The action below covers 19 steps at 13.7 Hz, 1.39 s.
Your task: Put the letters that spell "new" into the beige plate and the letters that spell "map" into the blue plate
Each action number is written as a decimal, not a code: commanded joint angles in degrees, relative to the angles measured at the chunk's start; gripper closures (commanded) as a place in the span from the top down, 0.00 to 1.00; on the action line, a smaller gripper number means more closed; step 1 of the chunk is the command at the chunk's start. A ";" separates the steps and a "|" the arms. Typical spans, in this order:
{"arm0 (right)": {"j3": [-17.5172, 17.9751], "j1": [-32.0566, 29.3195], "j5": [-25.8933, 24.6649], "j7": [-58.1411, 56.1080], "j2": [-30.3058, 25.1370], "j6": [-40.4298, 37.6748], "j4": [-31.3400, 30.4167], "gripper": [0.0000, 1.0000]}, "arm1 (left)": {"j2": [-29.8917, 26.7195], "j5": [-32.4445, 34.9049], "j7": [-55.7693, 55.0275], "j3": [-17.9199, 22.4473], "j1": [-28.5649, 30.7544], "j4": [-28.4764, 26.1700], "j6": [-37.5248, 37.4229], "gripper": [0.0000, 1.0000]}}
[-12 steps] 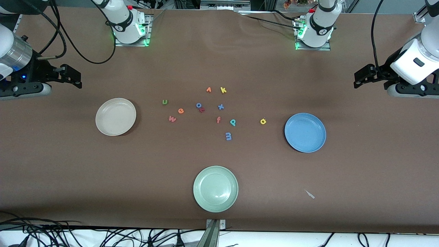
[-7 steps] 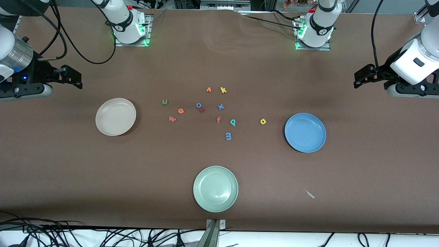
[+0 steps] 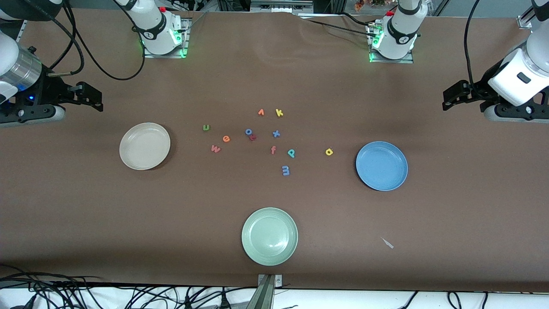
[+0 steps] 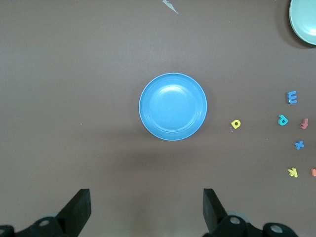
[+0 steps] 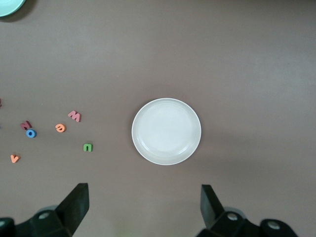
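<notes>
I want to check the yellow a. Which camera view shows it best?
The left wrist view: the yellow a lies large, beside the blue plate. The front view shows it small; the right wrist view misses it.

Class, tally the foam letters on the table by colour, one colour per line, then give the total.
Blue: 3 (o, x, m)
Yellow: 2 (k, a)
Orange: 2 (v, e)
Pinkish-red: 3 (w, f, one beside the o)
Green: 1 (n)
Teal: 1 (p)
Total: 12
</notes>
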 commanded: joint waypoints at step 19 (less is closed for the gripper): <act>0.30 0.03 -0.63 -0.35 0.42 -0.75 -0.02 1.00 | 0.57 1.92 0.56 0.02 -0.32 1.52 -0.85 1.00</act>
